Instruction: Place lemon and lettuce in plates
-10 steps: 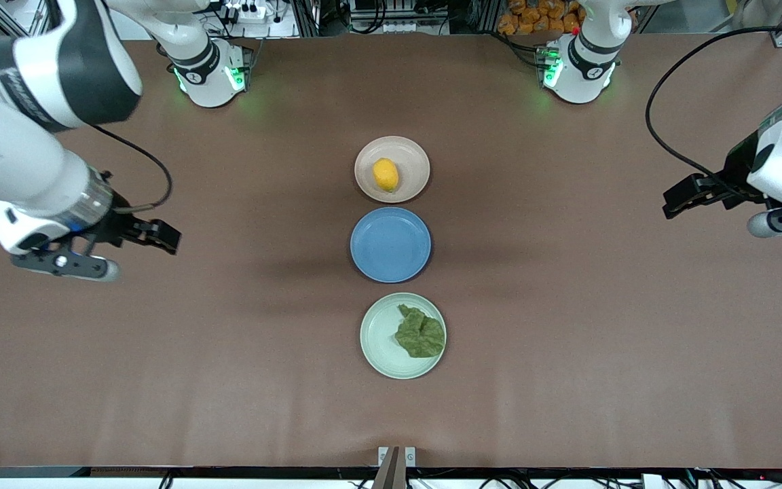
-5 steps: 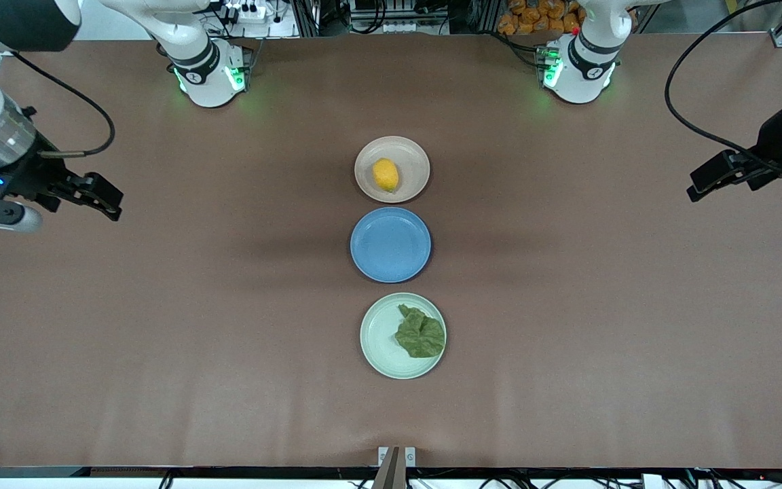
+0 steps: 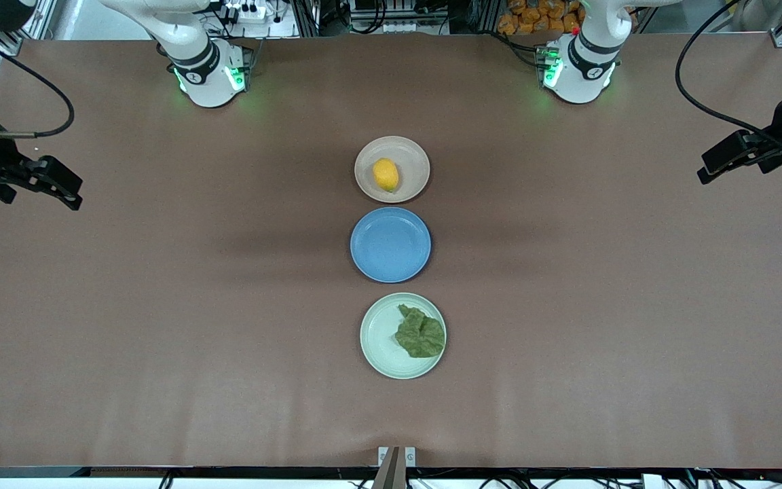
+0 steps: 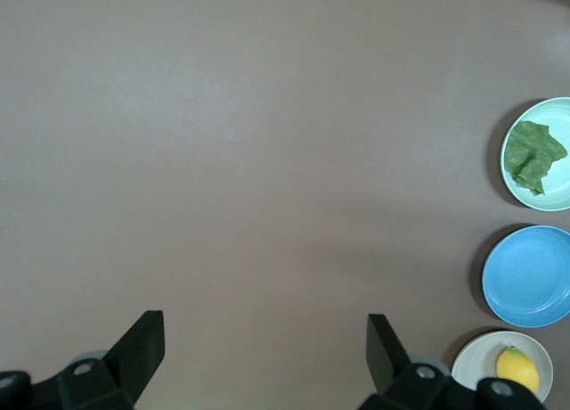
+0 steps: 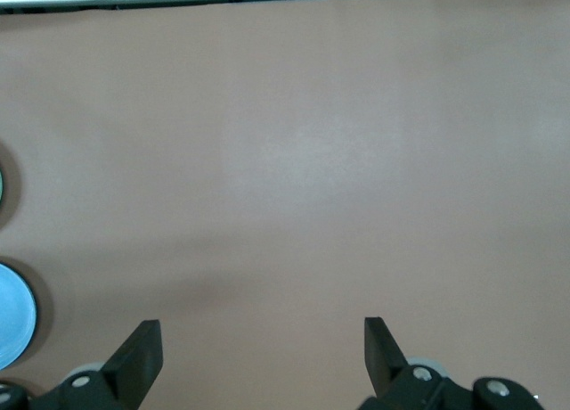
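Left hand (image 3: pixel 723 157) open over table's end, right hand (image 3: pixel 58 185) likewise

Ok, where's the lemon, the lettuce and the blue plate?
lemon (image 3: pixel 385 174), front view, middle of the fruit.
lettuce (image 3: pixel 421 333), front view, middle of the leaf.
blue plate (image 3: pixel 390 244), front view, bare middle of the plate.

Brightness: even and bright across the matte brown table (image 3: pixel 160 326).
Shadows: soft broad dark bands lie on the table beside the round glossy blue plate (image 3: pixel 390 244); thin dark crescents hug the plate rims in the left wrist view.
Glare: green lamps glow at both arm bases.
Focus: front view sharp; wrist views softer, paler.
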Robot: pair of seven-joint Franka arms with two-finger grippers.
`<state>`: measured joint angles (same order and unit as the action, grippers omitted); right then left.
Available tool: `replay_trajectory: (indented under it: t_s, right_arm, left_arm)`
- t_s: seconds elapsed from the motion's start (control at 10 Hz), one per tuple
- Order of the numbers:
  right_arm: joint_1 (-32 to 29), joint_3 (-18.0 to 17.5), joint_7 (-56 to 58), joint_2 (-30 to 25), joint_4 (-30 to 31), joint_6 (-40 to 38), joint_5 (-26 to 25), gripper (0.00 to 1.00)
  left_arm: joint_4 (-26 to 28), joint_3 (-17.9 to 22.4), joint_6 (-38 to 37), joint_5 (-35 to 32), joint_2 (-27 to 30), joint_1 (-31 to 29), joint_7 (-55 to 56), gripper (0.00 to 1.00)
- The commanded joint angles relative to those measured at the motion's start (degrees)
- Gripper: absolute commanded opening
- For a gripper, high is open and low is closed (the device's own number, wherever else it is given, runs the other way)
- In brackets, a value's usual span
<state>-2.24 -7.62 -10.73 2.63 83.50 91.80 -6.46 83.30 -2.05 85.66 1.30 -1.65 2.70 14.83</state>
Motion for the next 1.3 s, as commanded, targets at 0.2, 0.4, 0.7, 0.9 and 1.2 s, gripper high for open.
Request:
replay_trajectory:
  t_s: [0.2,0.4,0.7,0.9,1.2]
  right_arm:
    - [3.0,5.3,1.0,-2.4,1.2,-0.4,-1.0,1.0]
    - [2.9,5.2,0.4,-2.2,1.0,-0.2,-0.8,1.0]
    - [2.8,5.0,0.2,-1.7,0.8,0.7,-0.1,1.0]
    - [3.1,4.9,0.3,-1.6,0.8,1.2,0.0,1.0]
    - [3.0,4.6,1.6,-1.0,-0.1,0.1,0.7,1.0]
  left_arm:
    - [2.2,-0.4,-1.4,0.6,1.8,0.1,-1.5,1.0]
    - [2.2,-0.4,-1.4,0.4,1.6,0.4,-1.4,1.0]
    - [2.1,-0.4,-1.4,0.4,1.5,0.2,-1.4,1.0]
    - [1.9,-0.3,-1.4,0.3,1.0,0.2,-1.4,1.0]
    - [1.2,-0.3,-1.4,-1.0,0.9,0.3,-1.3,1.0]
